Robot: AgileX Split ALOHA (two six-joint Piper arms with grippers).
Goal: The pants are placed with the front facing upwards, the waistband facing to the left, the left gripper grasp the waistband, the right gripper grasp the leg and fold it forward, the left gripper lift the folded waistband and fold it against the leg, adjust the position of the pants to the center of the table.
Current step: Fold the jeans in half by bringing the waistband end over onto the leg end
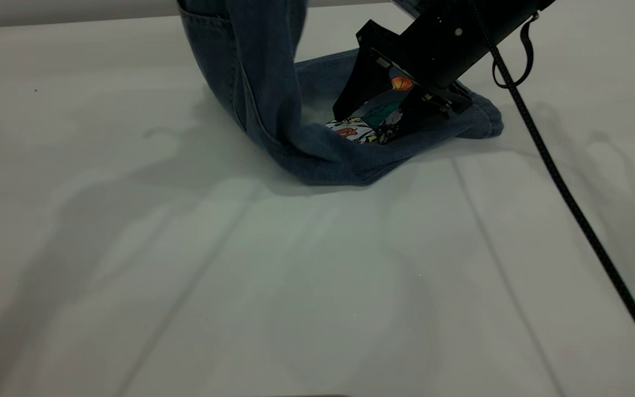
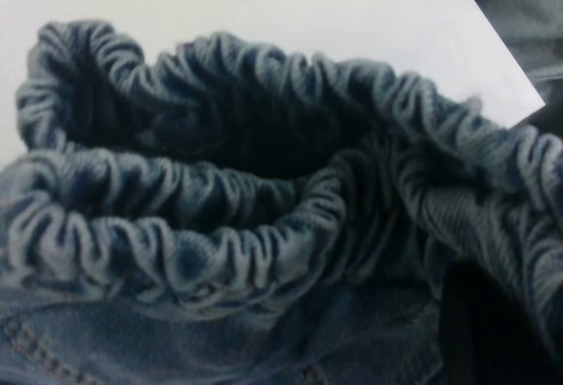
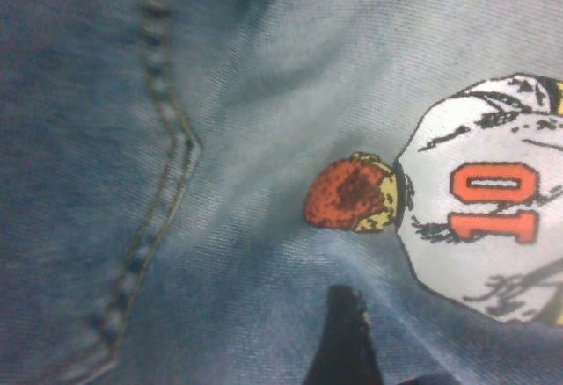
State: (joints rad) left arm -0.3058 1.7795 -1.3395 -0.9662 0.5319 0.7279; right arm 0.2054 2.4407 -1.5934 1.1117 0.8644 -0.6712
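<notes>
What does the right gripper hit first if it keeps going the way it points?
Most likely the leg. The right gripper angles down at the cartoon print, its open fingers already at the denim. The table lies right under the cloth, though the remaining gap is unclear.

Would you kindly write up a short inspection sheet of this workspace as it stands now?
Surface: white table, bare apart from the pants.
Job's things: pants partly lifted at the left, the rest lying bunched on the table; waistband gathered, filling the left wrist view; cartoon print exposed.
Clutter: nothing seen.
Grippers: right gripper down on the leg, fingers spread; left gripper out of view.
Cables: braided cable crossing the right side; strap loop.
Surroundings: nothing seen.
</notes>
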